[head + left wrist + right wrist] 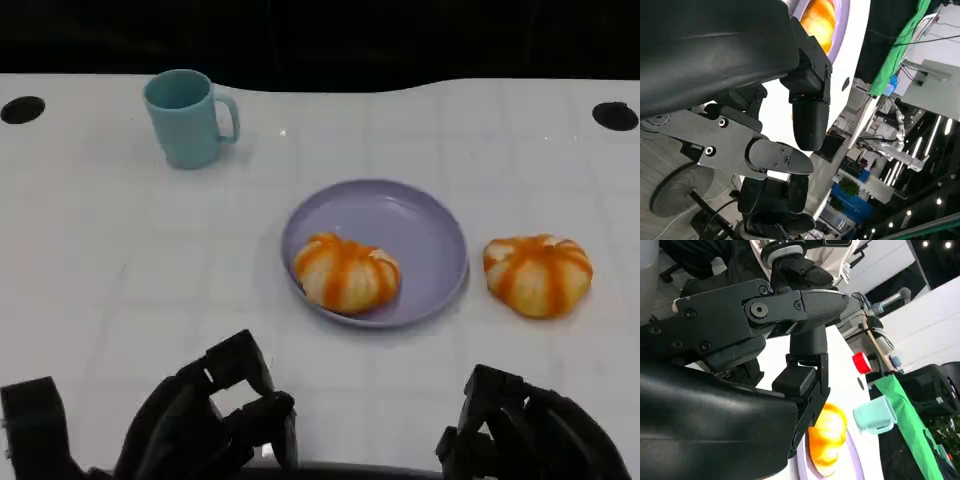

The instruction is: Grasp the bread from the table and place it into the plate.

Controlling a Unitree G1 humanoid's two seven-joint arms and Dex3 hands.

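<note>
On the white table [120, 290] there is a lavender plate [420, 225], and one orange-striped bread [347, 272] lies already inside it, on the part of the plate nearest to the robot. A second bread [538, 274] of the same kind rests on the table just beside the plate, on the robot's right side, not touching the rim. A teal mug [186, 117] stands upright far from the robot, on the left, well apart from the plate. The left hand [215, 420] is low at the near edge of the table, with its fingers shut and nothing between them. The right hand [525, 425] is also at the near edge, below the second bread; it seems to hold nothing, but its fingers are partly cut by the frame, so how wide they are I cannot tell for sure.
</note>
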